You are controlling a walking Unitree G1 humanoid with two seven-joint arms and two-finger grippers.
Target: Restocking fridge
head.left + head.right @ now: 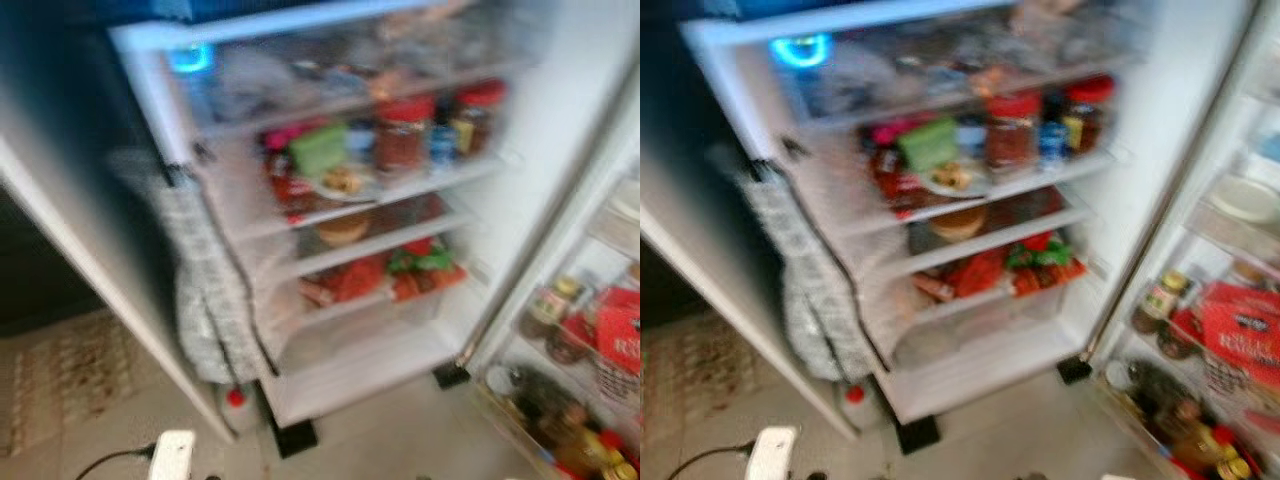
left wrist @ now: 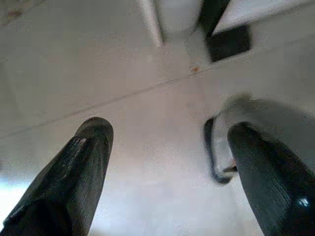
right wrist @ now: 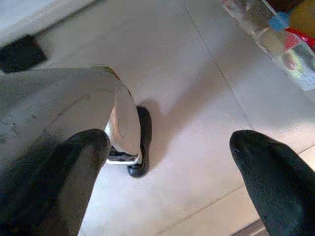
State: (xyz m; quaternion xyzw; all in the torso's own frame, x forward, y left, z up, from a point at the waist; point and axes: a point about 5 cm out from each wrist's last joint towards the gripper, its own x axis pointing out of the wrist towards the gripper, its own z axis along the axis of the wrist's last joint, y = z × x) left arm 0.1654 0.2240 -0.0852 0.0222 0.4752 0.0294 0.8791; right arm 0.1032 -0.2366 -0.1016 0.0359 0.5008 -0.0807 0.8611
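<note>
An open fridge (image 1: 480, 260) stands before me, blurred by camera motion. Its shelves hold red-lidded jars (image 1: 402, 135), a green pack (image 1: 318, 150), a plate of food (image 1: 340, 182) and red and green produce (image 1: 400, 272) in a lower drawer. The open door (image 1: 590, 360) at my right carries jars, bottles and a red pack (image 1: 618, 335). My left gripper (image 2: 167, 187) hangs open over the tiled floor with nothing between its fingers. My right gripper (image 3: 172, 182) also hangs open and empty above the floor, near the door's bottom bin (image 3: 275, 34).
A grey patterned cloth (image 1: 200, 290) hangs at the fridge's left side. A small red-capped bottle (image 1: 236, 402) stands on the floor below it. A white part of my left gripper with a black cord shows above the tiles, beside a patterned rug (image 1: 60, 375). My own foot (image 3: 125, 128) shows below.
</note>
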